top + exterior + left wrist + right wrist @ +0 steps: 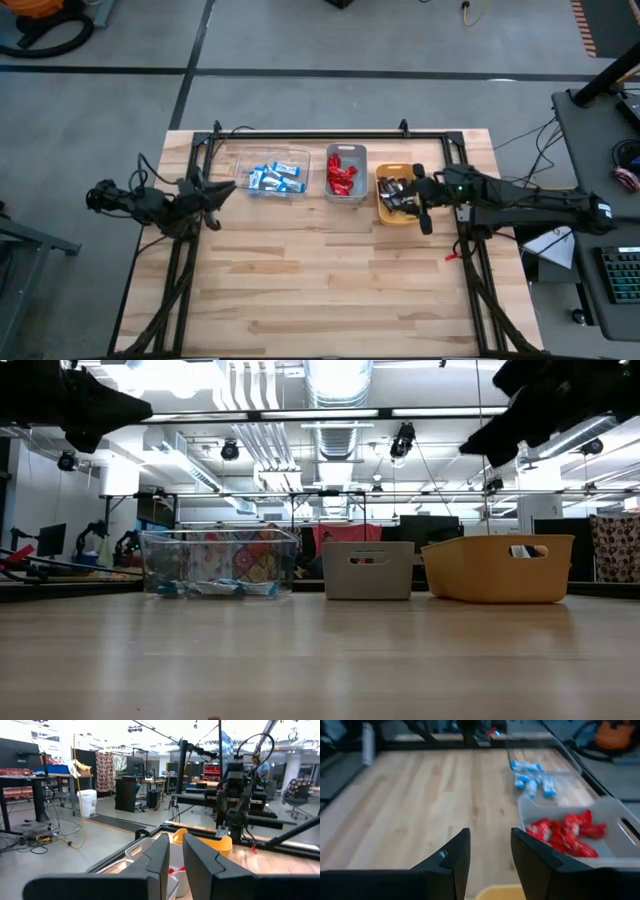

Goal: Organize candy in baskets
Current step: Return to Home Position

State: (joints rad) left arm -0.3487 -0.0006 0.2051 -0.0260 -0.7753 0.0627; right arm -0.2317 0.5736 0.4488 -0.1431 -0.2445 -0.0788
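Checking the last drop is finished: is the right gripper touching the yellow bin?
Apart. The low view shows the right gripper high above the yellow bin, clear space between them; the right wrist view shows its fingers open and empty.

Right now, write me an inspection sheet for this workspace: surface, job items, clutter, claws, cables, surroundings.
Surface: wooden table, bare in front of the bins.
Job's things: blue-and-white bars in the clear bin; red candy in the grey bin; brown bars in the yellow bin.
Clutter: small red item by the right frame, unidentifiable.
Claws: left claw slightly open, empty, beside the clear bin; right claw open, empty, over the yellow bin.
Cables: loose cables between table and desk at right.
Surroundings: keyboard on that desk; workshop behind.
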